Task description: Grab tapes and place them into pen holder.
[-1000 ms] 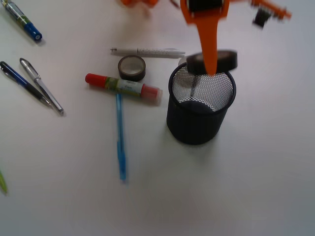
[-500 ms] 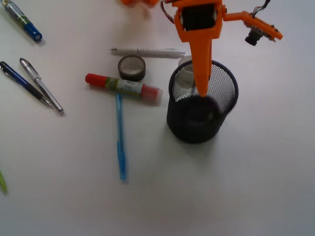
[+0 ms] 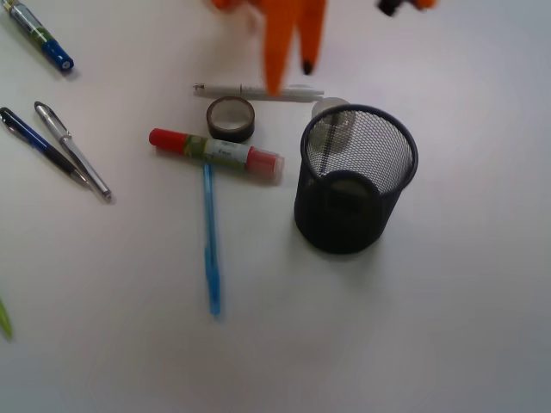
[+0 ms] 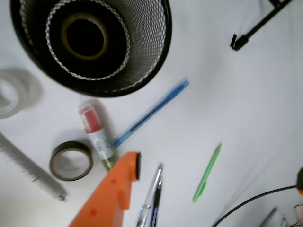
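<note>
The pen holder (image 3: 344,225) is a black mesh cup standing right of centre; a wide black tape (image 3: 349,193) lies flat on its bottom. From the wrist view I look down into the pen holder (image 4: 150,33) and see that black tape (image 4: 85,35) inside. A dark grey-brown tape (image 3: 231,118) lies on the table left of the cup, also in the wrist view as a ring (image 4: 71,161). A whitish tape (image 3: 331,108) lies just behind the cup, at the wrist view's left edge (image 4: 7,92). My orange gripper (image 3: 291,79) hangs open and empty above the white pen, blurred (image 4: 218,172).
A white pen (image 3: 258,90) lies behind the grey-brown tape. A red-capped glue stick (image 3: 215,151) and a blue pen (image 3: 211,241) lie left of the cup. Two pens (image 3: 60,151) and a blue marker (image 3: 43,39) are far left; a green pen (image 4: 207,172) shows in the wrist view.
The gripper carried the black tape over the cup, lowered into it and let go. It has since risen and swung left, open; the tape stays in the cup.
</note>
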You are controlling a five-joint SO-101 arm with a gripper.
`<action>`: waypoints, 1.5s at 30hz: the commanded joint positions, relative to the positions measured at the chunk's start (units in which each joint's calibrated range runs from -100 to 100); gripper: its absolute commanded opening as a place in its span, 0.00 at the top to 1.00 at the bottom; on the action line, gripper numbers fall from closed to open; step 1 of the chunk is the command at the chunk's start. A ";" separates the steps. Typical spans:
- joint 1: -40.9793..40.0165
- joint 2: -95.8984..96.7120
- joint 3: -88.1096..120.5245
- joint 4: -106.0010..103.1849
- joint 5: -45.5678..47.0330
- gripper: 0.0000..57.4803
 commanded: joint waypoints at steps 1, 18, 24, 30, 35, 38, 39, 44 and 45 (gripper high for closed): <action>2.81 -10.99 14.56 1.46 -6.25 0.37; 7.52 -34.45 91.64 -33.44 -31.40 0.37; 11.55 -34.45 94.54 -37.99 -31.40 0.37; 12.15 -34.36 99.16 -44.38 -31.40 0.37; 11.70 -34.36 106.14 -54.70 -31.50 0.37; 11.70 -34.11 109.12 -58.12 -31.60 0.37; 11.78 -33.51 109.31 -58.47 -31.60 0.37; 11.78 -26.03 105.59 -58.73 -31.40 0.38; 11.70 -24.08 104.32 -58.55 -31.36 0.41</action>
